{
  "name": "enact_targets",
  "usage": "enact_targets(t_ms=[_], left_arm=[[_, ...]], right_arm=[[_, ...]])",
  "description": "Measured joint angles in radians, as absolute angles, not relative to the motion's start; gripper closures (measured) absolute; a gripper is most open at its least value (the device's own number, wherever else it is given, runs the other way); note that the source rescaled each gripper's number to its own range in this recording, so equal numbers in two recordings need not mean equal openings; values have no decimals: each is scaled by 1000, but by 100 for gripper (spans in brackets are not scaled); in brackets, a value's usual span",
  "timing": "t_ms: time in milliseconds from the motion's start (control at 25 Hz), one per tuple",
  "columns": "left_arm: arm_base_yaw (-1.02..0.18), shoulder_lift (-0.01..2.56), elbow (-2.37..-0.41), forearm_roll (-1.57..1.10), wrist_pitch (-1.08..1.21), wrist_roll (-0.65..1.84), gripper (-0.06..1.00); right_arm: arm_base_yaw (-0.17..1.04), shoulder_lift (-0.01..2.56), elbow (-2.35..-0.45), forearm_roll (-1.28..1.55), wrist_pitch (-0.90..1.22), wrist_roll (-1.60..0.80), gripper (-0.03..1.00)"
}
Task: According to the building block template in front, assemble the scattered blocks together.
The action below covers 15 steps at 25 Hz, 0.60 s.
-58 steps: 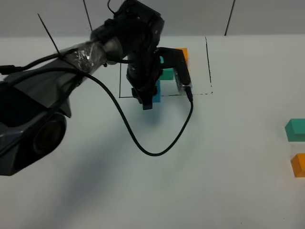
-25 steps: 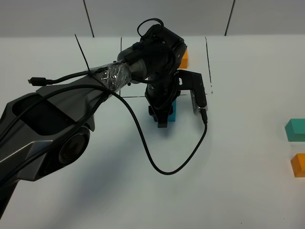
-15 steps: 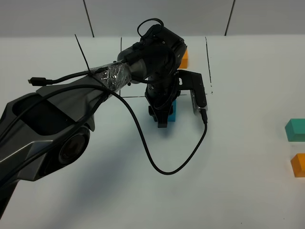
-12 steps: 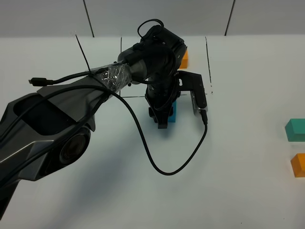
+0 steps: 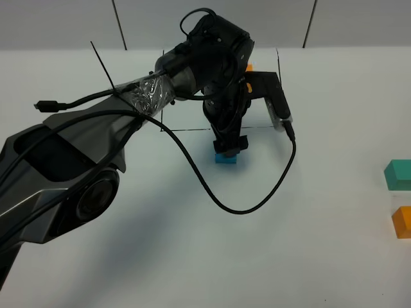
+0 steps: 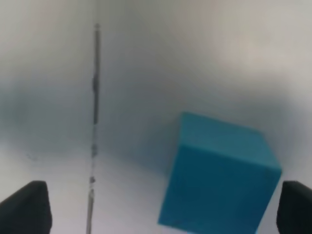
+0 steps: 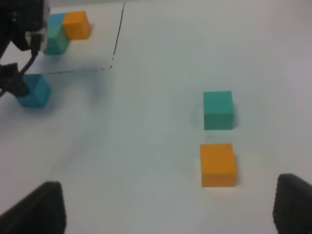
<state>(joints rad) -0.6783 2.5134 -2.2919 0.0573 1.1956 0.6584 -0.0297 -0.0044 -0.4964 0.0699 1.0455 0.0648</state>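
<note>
**Fig.** My left gripper (image 6: 161,207) is hovering over the blue cube (image 5: 226,158), jaws spread wide and gripping nothing. The cube is sitting alone on the table (image 5: 321,256), just outside the frame line (image 5: 186,130), at 6 o'clock of the building block template (image 7: 66,30). My right gripper (image 7: 165,207) is hanging spread and empty. The teal cube (image 5: 398,174) and the orange cube (image 5: 402,222) are lying near each other, around 3 o'clock of the blue one and well apart from it. I am judging that some cubes are joined already, so only part of the assembly is remaining.
</note>
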Motion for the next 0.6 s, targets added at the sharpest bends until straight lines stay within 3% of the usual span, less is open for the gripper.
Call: enact_targets(t_ms=[240, 600], left_arm=[[-639, 2439, -2295, 64, 1197, 514, -5], [-384, 2317, -2290, 20, 1195, 291, -2]], right_arm=[[-30, -4, -496, 70, 1046, 65, 24], [-30, -4, -496, 70, 1046, 65, 24]])
